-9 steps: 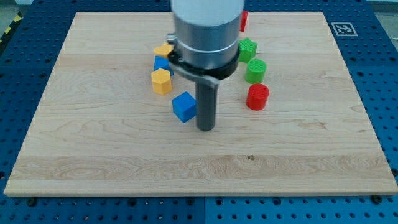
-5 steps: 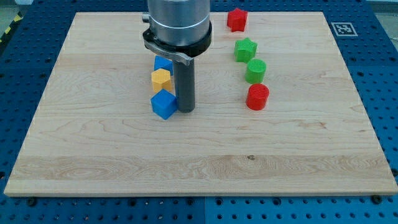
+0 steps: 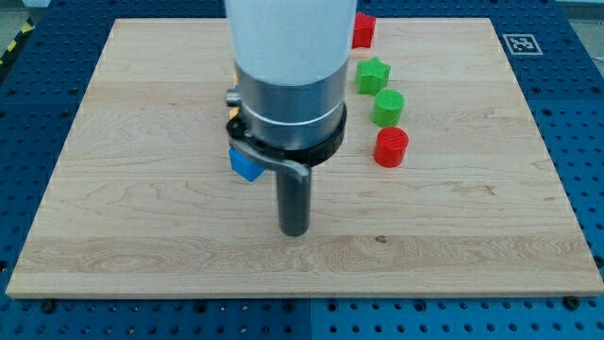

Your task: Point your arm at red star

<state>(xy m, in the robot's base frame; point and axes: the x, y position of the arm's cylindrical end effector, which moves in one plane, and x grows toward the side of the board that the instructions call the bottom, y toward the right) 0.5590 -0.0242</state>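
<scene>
The red star [image 3: 364, 29] sits near the view's top edge of the wooden board, partly hidden behind my arm. My tip [image 3: 294, 229] rests on the board in the lower middle, far below the red star. A blue cube [image 3: 245, 164] peeks out just left of the arm, up and left of the tip. A sliver of a yellow block [image 3: 229, 112] shows at the arm's left edge. A green star [image 3: 373, 75], a green cylinder [image 3: 388, 107] and a red cylinder [image 3: 391, 146] stand in a column to the right of the arm.
The wooden board [image 3: 113, 189] lies on a blue perforated table. A fiducial marker [image 3: 522, 42] is at the board's top right corner. The arm's wide body hides the blocks behind it.
My tip has moved down the view and slightly right, away from the blue cube it had pushed left. The arm now covers the yellow block and the other blue block.
</scene>
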